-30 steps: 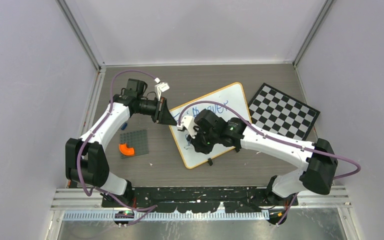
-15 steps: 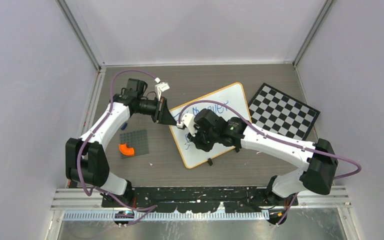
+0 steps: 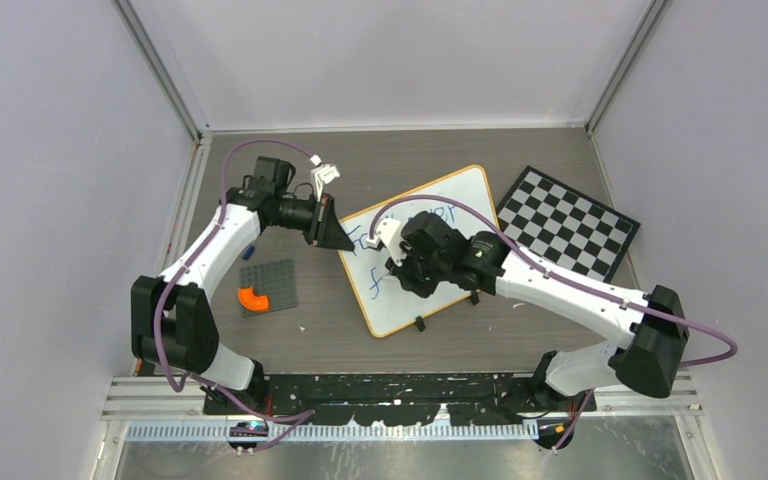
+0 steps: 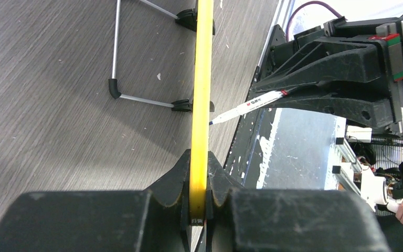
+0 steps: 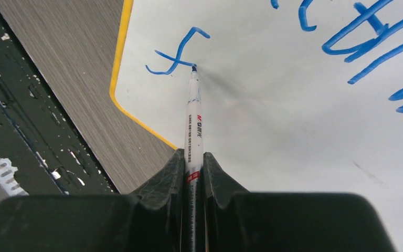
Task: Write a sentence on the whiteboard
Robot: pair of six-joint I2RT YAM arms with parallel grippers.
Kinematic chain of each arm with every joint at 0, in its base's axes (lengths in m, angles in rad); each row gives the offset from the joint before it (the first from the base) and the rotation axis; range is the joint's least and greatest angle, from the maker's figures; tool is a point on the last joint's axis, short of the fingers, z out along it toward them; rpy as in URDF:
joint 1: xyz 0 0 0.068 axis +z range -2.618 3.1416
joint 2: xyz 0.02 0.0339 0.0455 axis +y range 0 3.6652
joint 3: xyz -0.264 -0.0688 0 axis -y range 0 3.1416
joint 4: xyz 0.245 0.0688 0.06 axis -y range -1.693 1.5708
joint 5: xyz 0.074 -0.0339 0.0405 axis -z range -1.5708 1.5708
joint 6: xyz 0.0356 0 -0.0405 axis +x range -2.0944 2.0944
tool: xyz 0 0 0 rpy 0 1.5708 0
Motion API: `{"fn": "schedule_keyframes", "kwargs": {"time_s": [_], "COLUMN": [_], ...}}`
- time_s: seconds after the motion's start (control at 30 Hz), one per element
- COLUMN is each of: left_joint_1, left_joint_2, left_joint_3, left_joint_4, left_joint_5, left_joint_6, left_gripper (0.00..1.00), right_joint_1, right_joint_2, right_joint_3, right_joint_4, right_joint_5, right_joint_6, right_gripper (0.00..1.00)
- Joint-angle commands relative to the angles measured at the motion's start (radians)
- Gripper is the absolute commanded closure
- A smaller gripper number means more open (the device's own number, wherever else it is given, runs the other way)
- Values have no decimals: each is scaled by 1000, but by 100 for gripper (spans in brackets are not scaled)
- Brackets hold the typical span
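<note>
Table [image 3: 440, 150]: grey wood grain, with both arms reaching over it from the near edge.

Whiteboard [image 3: 470, 190]: near the middle of the table, turned at an angle. A short yellow-framed edge faces the left arm and one corner points toward the near edge. The left wrist view shows it edge-on as a thin yellow strip [image 4: 202, 79], with a wire stand [image 4: 116, 52] and two black clip feet [image 4: 191, 105] on its underside.

Checkered board [image 3: 565, 225]: flat on the table just right of the whiteboard. From above we cannot tell whether the two touch.

Left gripper [image 4: 199, 173]: its fingers are closed tight on the whiteboard's yellow frame, gripping the left edge near the far corner. From above it sits at that same edge [image 3: 338, 235].

Right gripper [image 5: 193, 157]: over the board's lower half, with its fingers pinched on a marker – no gap shows between fingers and barrel.

Grey plate [image 3: 268, 285]: a studded square on the table left of the whiteboard, well apart from it.

Marker [image 5: 194, 115]: white barrel with red print, sticking straight out from the right gripper. Its dark tip touches the board surface.

Orange piece [image 3: 253, 298]: a small curved block at the near left corner of the grey plate.

Blue writing [image 5: 181, 52]: an f-shaped stroke with the marker tip at its right end, close to the frame's rounded corner. More blue strokes run higher on the board – we cannot read them.
</note>
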Motion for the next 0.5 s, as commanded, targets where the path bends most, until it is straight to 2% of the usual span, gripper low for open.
{"fn": "schedule_keyframes", "kwargs": {"time_s": [0.0, 0.47], "left_joint_1": [-4, -4], "left_joint_2": [-1, -10], "left_joint_3": [36, 32], "left_joint_4": [-32, -30], "left_joint_5": [12, 16], "left_joint_6": [-16, -16], "left_gripper": [100, 100], "right_joint_1": [-8, -28], "right_joint_2": [-72, -43], "right_joint_3": [18, 5], "right_joint_4": [-5, 7], "right_joint_5": [-40, 26], "right_joint_6": [9, 15], "right_gripper": [100, 100]}}
